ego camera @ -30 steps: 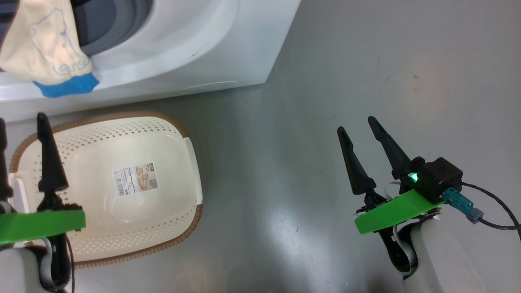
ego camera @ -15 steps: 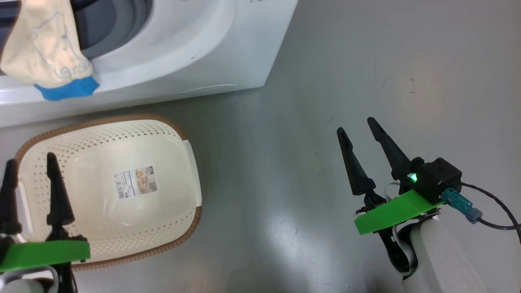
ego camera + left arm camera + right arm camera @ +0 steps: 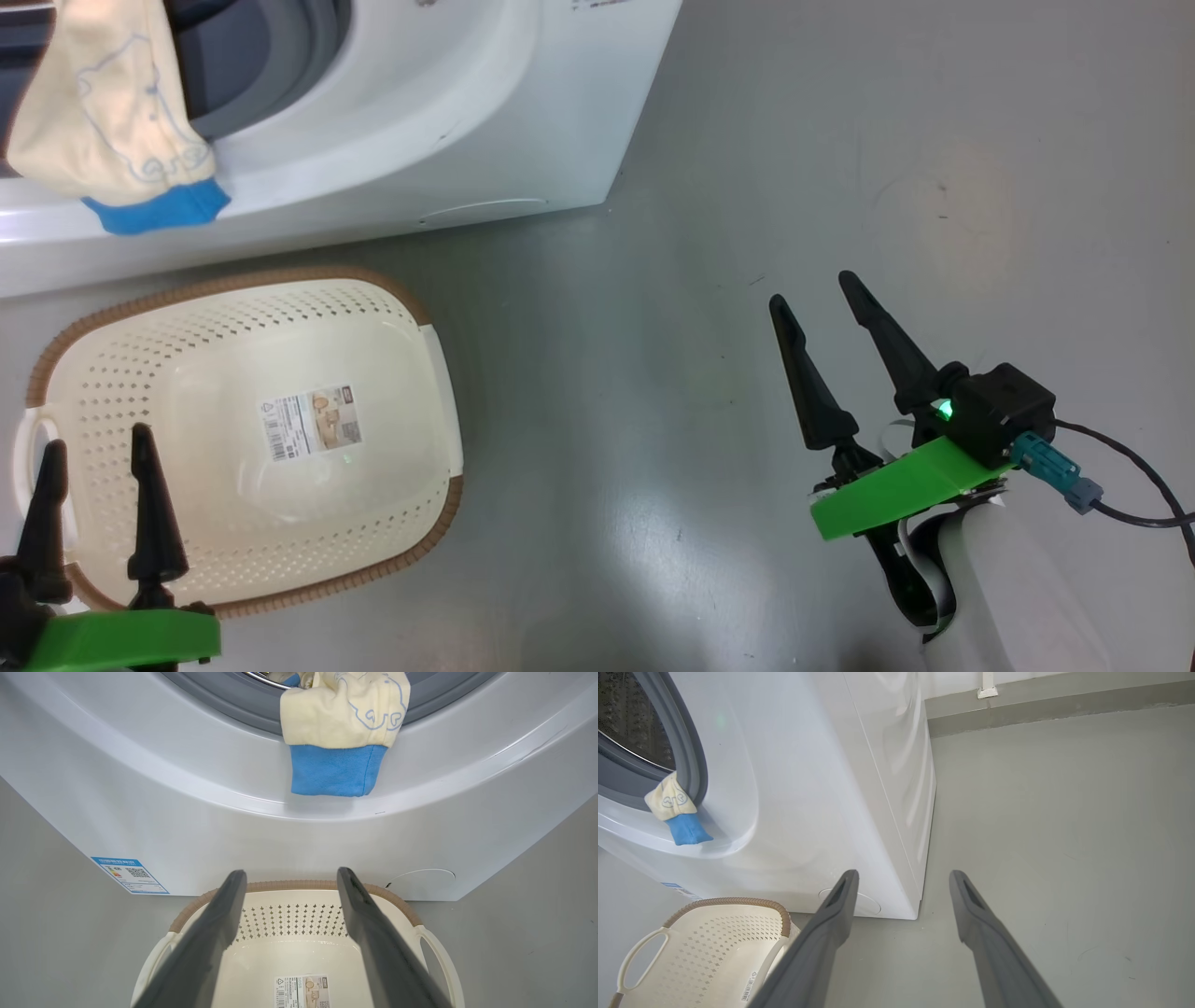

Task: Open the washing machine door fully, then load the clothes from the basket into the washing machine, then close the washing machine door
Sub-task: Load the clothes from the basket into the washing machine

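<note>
Left gripper: jaws spread wide with nothing between them, hanging over the basket in front of the washer. Right gripper: likewise spread and empty, over bare floor off the washer's front corner, well apart from it. The basket sits just in front of the washer's base and holds only a label. One garment lies half in the washer, with its cream body across the grey seal and its blue cuff draped down over the white lip of the opening. Judgement: light, limp, not slippery, not fragile; it will fold and trail rather than slide as one piece. Best hold looks like the bunched cream cloth just above the cuff, pinched from the front, then pushed up and in past the seal. Edges: the seal fold may drag the cloth; the lip is smooth and curved. Room: open in front of the washer above the basket, whose rim is the only low obstacle under the left arm. A cuff left out would likely catch in the door.
</note>
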Available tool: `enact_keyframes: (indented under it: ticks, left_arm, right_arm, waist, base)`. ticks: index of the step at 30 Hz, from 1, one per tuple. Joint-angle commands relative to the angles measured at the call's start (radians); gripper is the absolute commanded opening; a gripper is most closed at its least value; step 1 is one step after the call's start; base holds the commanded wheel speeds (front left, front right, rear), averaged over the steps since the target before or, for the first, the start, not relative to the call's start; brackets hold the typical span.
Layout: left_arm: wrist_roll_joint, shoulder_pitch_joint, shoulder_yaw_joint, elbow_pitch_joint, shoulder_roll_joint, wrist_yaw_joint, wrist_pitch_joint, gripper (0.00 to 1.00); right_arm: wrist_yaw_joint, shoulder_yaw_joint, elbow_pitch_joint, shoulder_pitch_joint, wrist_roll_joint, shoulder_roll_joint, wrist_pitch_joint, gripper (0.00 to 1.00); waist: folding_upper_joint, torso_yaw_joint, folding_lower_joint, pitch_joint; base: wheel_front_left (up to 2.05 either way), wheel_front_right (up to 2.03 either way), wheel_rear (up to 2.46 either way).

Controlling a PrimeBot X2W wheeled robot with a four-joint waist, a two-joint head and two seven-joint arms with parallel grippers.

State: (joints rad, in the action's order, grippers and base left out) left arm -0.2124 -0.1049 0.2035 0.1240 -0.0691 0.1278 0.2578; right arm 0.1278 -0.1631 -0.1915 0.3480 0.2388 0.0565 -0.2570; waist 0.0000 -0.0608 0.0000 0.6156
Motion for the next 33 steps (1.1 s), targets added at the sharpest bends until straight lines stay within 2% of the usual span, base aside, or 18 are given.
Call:
enact_keyframes:
  ticks: [1, 19, 28, 33]
  left_arm:
    - [0.007, 0.024, 0.038, -0.017, -0.015, 0.003, 0.004, 1.0]
    - [-0.014, -0.056, 0.002, 0.021, -0.012, 0.003, 0.004, 1.0]
    - [-0.036, -0.157, -0.03, 0.077, -0.052, 0.003, 0.004, 1.0]
    - [-0.061, -0.229, -0.055, 0.163, -0.081, 0.003, 0.004, 1.0]
  right_arm:
    - [0.003, -0.025, 0.018, -0.028, -0.014, -0.006, -0.005, 1.0]
    - [0.003, -0.029, 0.011, -0.024, -0.009, -0.006, -0.005, 1.0]
    - [0.003, -0.041, 0.007, -0.018, 0.0, -0.006, -0.005, 1.0]
    - [0.003, -0.042, 0.001, -0.019, 0.006, -0.006, -0.005, 1.0]
  waist:
    - [0.0, 0.0, 0.0, 0.0]
    - [0.0, 0.0, 0.0, -0.004]
    - [0.0, -0.014, 0.0, -0.006]
    - [0.0, -0.019, 0.0, -0.004]
  base:
    - [0.0, 0.0, 0.0]
    - [0.0, 0.0, 0.0]
    - [0.0, 0.0, 0.0]
    - [0.0, 0.0, 0.0]
